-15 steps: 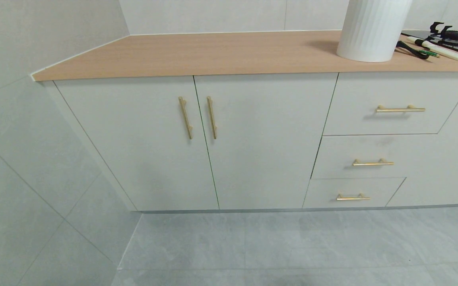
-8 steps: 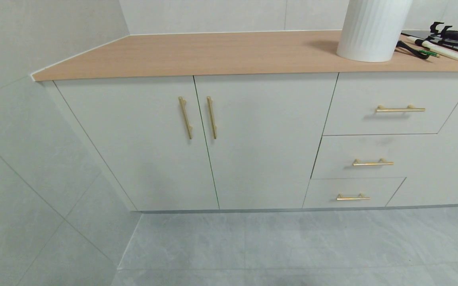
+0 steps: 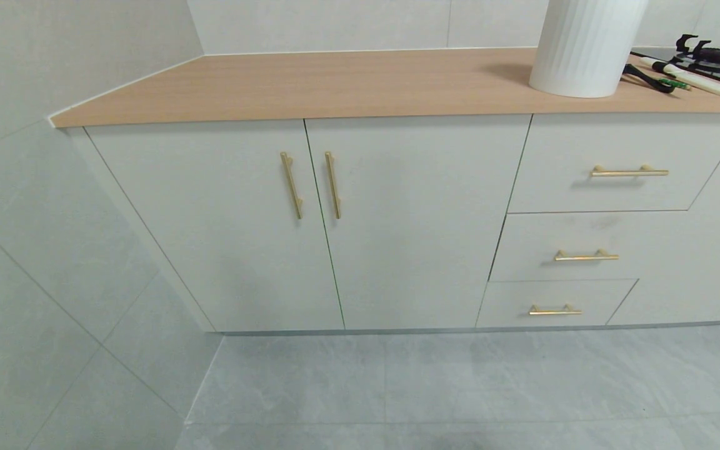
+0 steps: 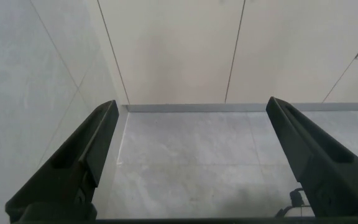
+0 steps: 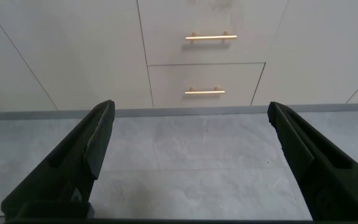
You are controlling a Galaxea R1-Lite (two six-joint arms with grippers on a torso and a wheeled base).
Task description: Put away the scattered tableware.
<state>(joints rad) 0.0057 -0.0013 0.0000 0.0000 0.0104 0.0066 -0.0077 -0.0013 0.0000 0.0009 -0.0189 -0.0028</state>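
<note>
Head view faces a run of pale kitchen cabinets under a wooden worktop (image 3: 310, 81). The scattered tableware lies at the worktop's far right end. A long white utensil (image 3: 697, 80) rests at a slant, and a black-handled utensil (image 3: 650, 78) with a green part lies just beside it. What kind of utensils they are is too small to tell. Both lie between a tall white ribbed container (image 3: 585, 50), which stands upright near the worktop's front edge, and a black hob grate (image 3: 719, 56) at the picture's right border.

Below the worktop are two closed cabinet doors. Their upright brass handles, the left door handle (image 3: 292, 185) and the right door handle (image 3: 333, 184), sit close together on either side of the seam. To the right is a stack of three closed drawers, each with a level brass bar: the top drawer handle (image 3: 629, 170), the middle drawer handle (image 3: 585, 255) and the bottom drawer handle (image 3: 554, 310). A grey tiled floor (image 3: 460, 387) runs up to the plinth, and a tiled wall (image 3: 35, 187) closes the left side.

Left wrist view has the left jaws spread wide and holding nothing. They hang low over the floor, facing the corner where the wall meets the cabinet plinth (image 4: 229, 107).

Right wrist view has the right jaws likewise released and bare. They hang over the floor, facing the two lower drawers. Both sets of jaws are well apart from the tableware up on the worktop.
</note>
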